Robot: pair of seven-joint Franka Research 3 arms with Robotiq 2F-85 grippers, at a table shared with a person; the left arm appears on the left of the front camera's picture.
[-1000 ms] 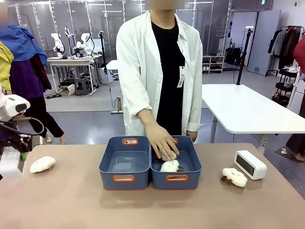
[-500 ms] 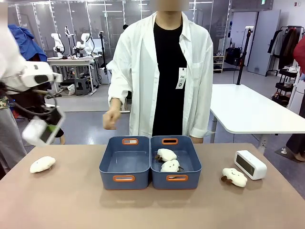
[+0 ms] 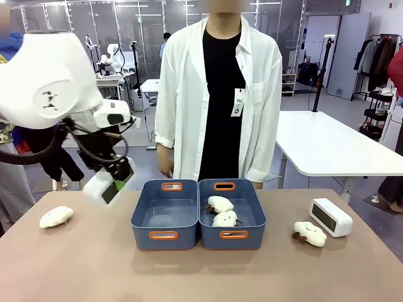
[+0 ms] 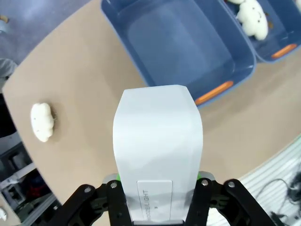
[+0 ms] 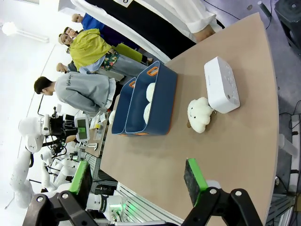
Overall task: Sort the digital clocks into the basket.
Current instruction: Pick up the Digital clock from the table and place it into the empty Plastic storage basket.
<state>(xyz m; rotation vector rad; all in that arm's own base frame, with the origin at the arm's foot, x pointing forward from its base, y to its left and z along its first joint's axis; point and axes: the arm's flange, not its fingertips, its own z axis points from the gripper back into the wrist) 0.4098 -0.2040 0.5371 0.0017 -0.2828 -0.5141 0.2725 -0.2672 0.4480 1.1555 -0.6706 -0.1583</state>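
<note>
My left gripper point(image 3: 112, 178) is shut on a white digital clock point(image 3: 107, 184) and holds it tilted in the air, left of the empty blue-grey basket point(image 3: 165, 221) and above the table. In the left wrist view the clock point(image 4: 157, 150) sits between the green pads of that gripper point(image 4: 158, 178), with the basket point(image 4: 178, 44) beyond it. A second digital clock point(image 3: 330, 217) stands on the table at the right, also visible in the right wrist view point(image 5: 221, 84). My right gripper point(image 5: 138, 181) is open and holds nothing, well short of that clock.
The twin bin point(image 3: 247, 221) beside the basket holds two cream plush toys point(image 3: 220, 204). One plush point(image 3: 55, 216) lies on the table at the left, another point(image 3: 310, 233) next to the right clock. A person in a white coat point(image 3: 220, 94) stands behind the bins, hands down.
My left arm has lifted the clock from the table's left edge and carried it right, toward the bins. The person's hand has left the right bin and dropped to their side.
</note>
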